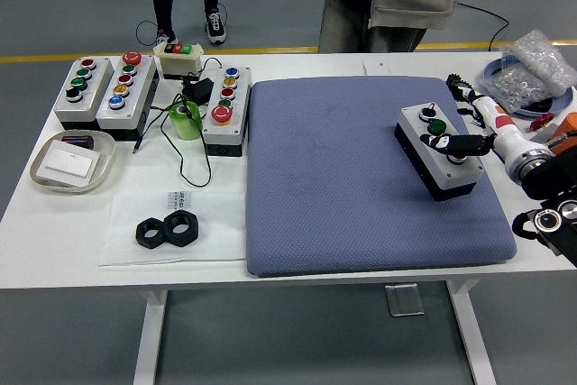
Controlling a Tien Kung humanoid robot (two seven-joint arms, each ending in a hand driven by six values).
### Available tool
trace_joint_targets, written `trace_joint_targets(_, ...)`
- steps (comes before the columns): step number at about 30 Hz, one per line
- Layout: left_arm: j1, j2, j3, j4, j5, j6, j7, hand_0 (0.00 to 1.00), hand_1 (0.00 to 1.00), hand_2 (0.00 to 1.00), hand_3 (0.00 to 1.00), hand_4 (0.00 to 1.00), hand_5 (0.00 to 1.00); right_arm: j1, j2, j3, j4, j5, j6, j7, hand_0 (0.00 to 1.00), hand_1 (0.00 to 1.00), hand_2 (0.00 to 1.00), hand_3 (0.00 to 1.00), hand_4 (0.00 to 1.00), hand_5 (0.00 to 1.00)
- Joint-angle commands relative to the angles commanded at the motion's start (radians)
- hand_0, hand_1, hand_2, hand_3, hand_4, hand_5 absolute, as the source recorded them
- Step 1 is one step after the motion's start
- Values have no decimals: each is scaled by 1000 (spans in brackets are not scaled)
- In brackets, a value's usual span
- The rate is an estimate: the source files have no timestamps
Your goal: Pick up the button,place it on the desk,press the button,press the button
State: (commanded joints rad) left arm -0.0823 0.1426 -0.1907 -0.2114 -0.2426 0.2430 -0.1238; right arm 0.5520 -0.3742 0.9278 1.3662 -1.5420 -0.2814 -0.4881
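Fingers of the right hand reach over the black-and-white three-button control box, one extended, gripping nothing. Box lies flat on the blue padded mat, probably so pressing cannot shift it.

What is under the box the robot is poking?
The button box sits on a blue-grey pad, which lies on the white table. The right hand rests on top. What the box covers cannot be seen.

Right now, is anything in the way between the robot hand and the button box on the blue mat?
No, nothing visible is in the way. The right robot hand is already on top of the button box, with a finger reaching over its buttons. The box sits on the blue mat with nothing else around it.
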Motion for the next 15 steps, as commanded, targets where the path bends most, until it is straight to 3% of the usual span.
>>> trace_joint_targets(2, 0, 0, 0, 0, 1, 0, 0, 701, 830, 888, 833, 645, 998, 2, 9, 0, -9, -45, -1, -6, 998, 928, 998, 998, 998, 251)
trace_joint_targets(10, 1, 2, -10, 0, 16, 1, 4, 698, 830, 889, 833, 645, 998, -13, 108, 22, -94, -355, -6, -74, 998, 918, 998, 998, 998, 252)
trace_joint_targets(15, 1, 2, -11, 0, 17, 1, 5, 700, 830, 889, 833, 645, 998, -25, 150, 31, -117, -385, -9, -85, 997, 907, 998, 998, 998, 258)
